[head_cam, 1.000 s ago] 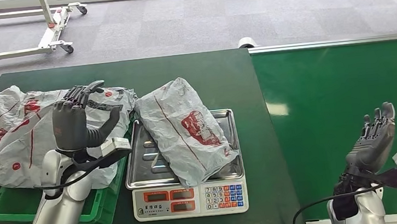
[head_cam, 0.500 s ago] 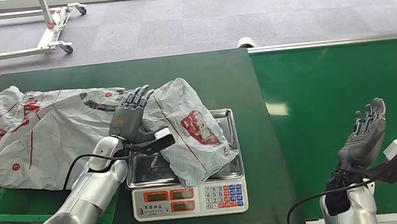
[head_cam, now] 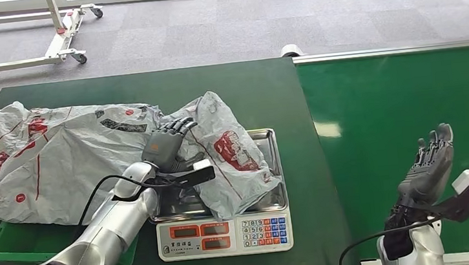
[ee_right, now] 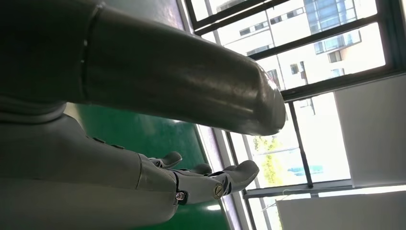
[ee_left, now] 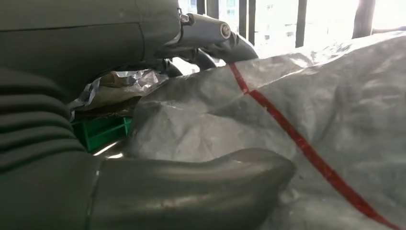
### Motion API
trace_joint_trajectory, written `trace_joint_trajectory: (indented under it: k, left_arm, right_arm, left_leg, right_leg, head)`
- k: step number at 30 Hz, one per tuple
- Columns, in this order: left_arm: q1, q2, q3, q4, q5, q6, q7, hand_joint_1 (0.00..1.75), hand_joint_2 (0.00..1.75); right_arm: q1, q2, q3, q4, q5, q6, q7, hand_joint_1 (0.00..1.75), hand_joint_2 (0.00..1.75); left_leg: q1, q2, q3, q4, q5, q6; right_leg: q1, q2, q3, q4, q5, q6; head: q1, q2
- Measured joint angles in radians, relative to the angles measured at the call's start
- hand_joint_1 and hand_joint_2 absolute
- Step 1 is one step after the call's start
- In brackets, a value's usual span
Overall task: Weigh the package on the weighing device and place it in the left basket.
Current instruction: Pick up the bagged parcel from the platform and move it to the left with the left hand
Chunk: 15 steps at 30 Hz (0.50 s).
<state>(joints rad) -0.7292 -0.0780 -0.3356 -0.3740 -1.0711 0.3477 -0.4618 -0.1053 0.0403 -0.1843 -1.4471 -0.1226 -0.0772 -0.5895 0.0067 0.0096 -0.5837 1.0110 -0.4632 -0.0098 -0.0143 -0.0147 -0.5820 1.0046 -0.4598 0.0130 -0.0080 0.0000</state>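
The package (head_cam: 224, 153) lies on the tray of the scale (head_cam: 223, 228), in the middle of the frame. Its long side runs from upper left to lower right. It is a grey, crinkly bag with red marks. The left hand (head_cam: 167, 147) rests on its upper left end, with fingers spread over the top and the thumb low by its side; it looks not yet closed on the bag. The right hand (head_cam: 431, 164) is far off at the lower right, fingers wide and holding nothing. The green basket (head_cam: 9, 248) sits at the lower left, under other bags (head_cam: 46, 160).

Parcel-sorting lab, scale (head_cam: 223, 228), conveyor (head_cam: 404, 103) (green belt)
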Motion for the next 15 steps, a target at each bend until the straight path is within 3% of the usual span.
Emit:
trace_joint_trajectory:
  k: [15]
  left_arm:
    - [0.021,0.04,0.042,-0.084,0.126,0.053,-0.133,1.75,1.75]
  right_arm:
    - [-0.086,-0.002,0.023,0.065,-0.019,0.03,-0.015,0.0,0.0]
  left_leg:
    - [0.0,0.0,-0.001,0.0,0.001,0.0]
  right_leg:
    - [0.0,0.0,-0.001,0.001,0.0,0.0]
  head:
    - [0.0,0.0]
